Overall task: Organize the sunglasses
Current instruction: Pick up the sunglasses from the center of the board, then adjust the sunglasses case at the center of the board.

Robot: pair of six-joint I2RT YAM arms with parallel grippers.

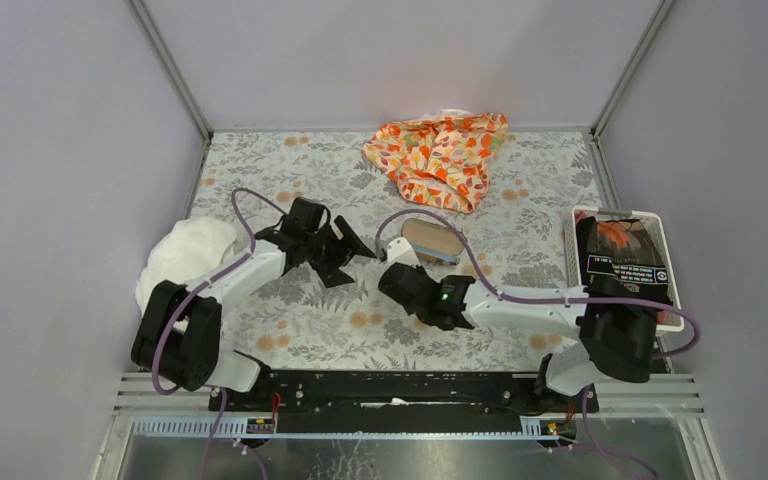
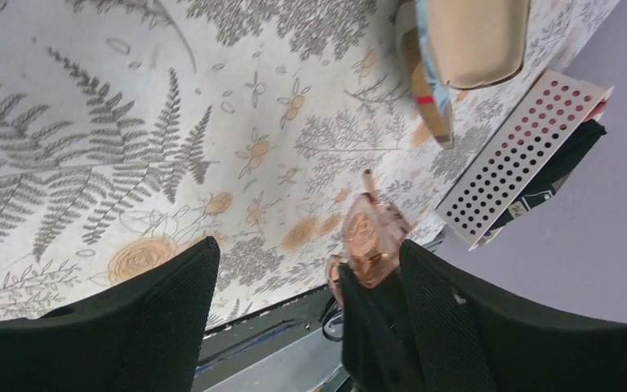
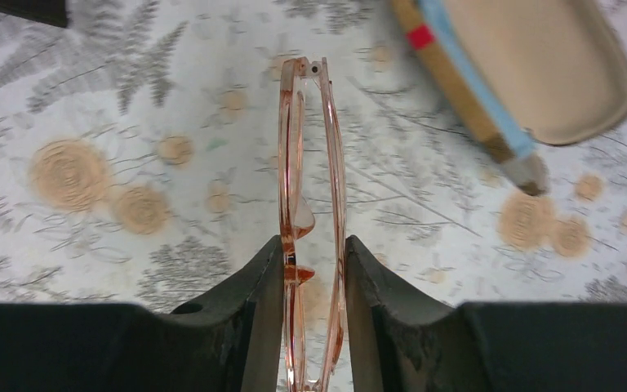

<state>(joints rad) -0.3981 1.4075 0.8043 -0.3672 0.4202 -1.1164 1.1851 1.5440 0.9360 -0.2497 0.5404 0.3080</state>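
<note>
the left arm [image 1: 240, 275] angles up from its base past a white cloth [image 1: 185, 255], elbow bent. the left gripper [image 2: 309, 245] points down at the table [image 1: 290, 160], jaws wide apart, empty. the right arm [image 1: 530, 305] lies low, reaching leftward. the right gripper [image 3: 314, 245] is clamped on the folded sunglasses [image 3: 286, 163], above the table beside the open case [image 3: 555, 73]. only the wrist views show the glasses clearly. the top view alone shows both arms and the whole basket [image 1: 615, 211].
</note>
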